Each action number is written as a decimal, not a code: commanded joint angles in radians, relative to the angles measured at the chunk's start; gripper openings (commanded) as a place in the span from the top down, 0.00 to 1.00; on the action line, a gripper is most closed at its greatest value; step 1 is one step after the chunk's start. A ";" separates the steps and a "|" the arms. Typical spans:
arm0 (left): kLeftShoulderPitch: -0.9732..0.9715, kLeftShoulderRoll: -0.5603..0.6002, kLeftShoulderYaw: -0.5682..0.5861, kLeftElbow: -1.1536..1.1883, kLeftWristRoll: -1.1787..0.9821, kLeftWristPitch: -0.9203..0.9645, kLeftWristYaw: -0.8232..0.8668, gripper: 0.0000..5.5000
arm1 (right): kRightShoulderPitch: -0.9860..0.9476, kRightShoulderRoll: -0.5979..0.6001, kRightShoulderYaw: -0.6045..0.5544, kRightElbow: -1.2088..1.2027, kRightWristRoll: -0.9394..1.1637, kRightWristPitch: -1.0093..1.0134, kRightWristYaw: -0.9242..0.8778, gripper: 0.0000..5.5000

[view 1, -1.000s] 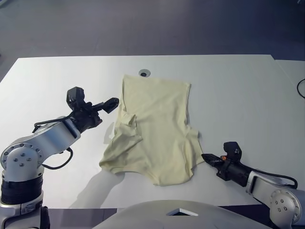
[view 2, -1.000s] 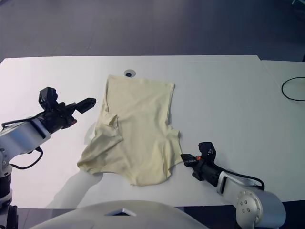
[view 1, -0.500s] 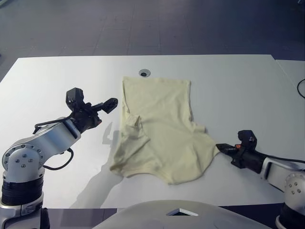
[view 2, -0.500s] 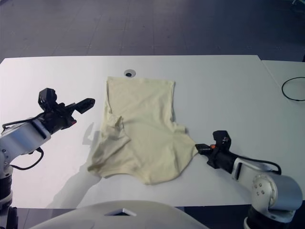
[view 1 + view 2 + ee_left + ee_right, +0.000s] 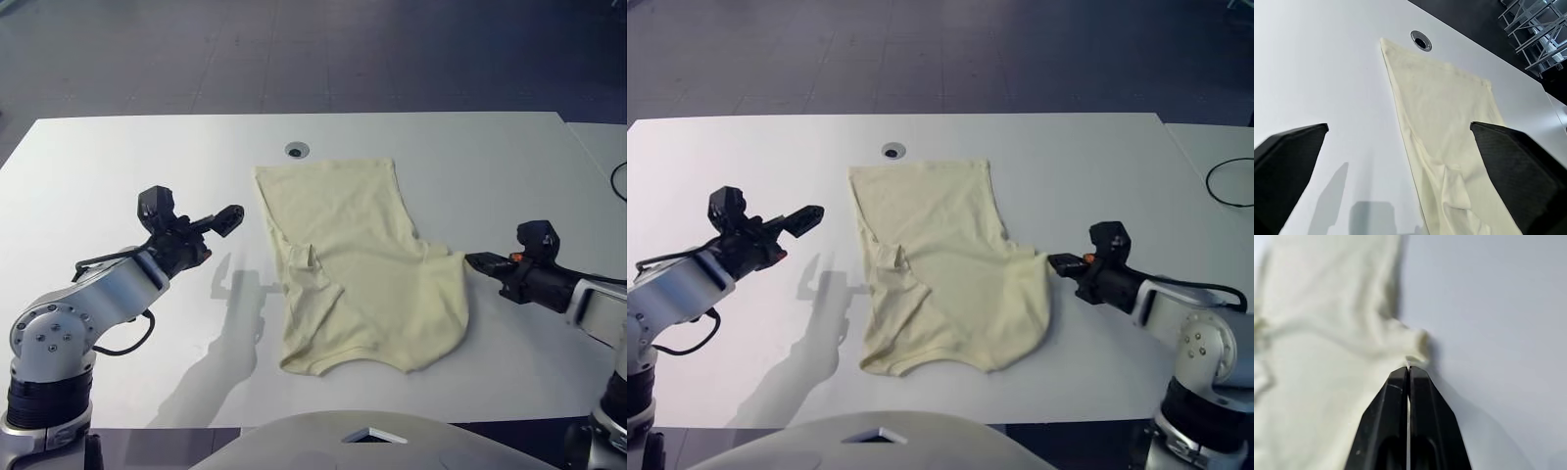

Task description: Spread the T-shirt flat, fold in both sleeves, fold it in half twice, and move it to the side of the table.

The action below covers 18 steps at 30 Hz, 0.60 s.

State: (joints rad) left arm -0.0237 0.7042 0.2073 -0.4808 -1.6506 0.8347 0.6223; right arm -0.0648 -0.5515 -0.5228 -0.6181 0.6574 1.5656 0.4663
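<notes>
A pale yellow T-shirt (image 5: 362, 264) lies crumpled in the middle of the white table (image 5: 118, 166), with a small fold standing up near its left edge. At the shirt's right edge my right gripper (image 5: 470, 259) is shut, pinching a corner of the fabric (image 5: 1415, 340) low over the table. In the right wrist view the gripper (image 5: 1408, 368) has its black fingers (image 5: 1386, 421) pressed together. My left gripper (image 5: 230, 217) hangs open above the table, to the left of the shirt and apart from it. Its two dark fingers (image 5: 1288, 166) frame the shirt (image 5: 1449, 127) in the left wrist view.
A round metal grommet hole (image 5: 297, 150) sits in the table just beyond the shirt's far edge. A black cable loop (image 5: 1229, 181) lies on the neighbouring table at the far right. Bare table surface extends on both sides of the shirt.
My right gripper has pulled the shirt's corner to the right and away from me, dragging the shirt's near part rightward. The left gripper has stayed nearly in place.
</notes>
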 commanded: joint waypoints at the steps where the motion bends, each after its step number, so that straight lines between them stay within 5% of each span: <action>1: 0.025 -0.009 -0.006 -0.015 0.003 -0.011 0.015 0.02 | -0.030 0.060 -0.003 -0.074 0.067 0.048 -0.032 1.00; 18: -0.018 -0.025 -0.058 -0.004 0.005 -0.013 0.033 0.02 | -0.079 0.284 0.182 -0.092 0.154 0.048 -0.237 1.00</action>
State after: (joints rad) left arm -0.0315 0.6796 0.1610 -0.4871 -1.6507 0.8179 0.6501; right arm -0.1300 -0.2790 -0.3536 -0.7130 0.8083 1.6045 0.2463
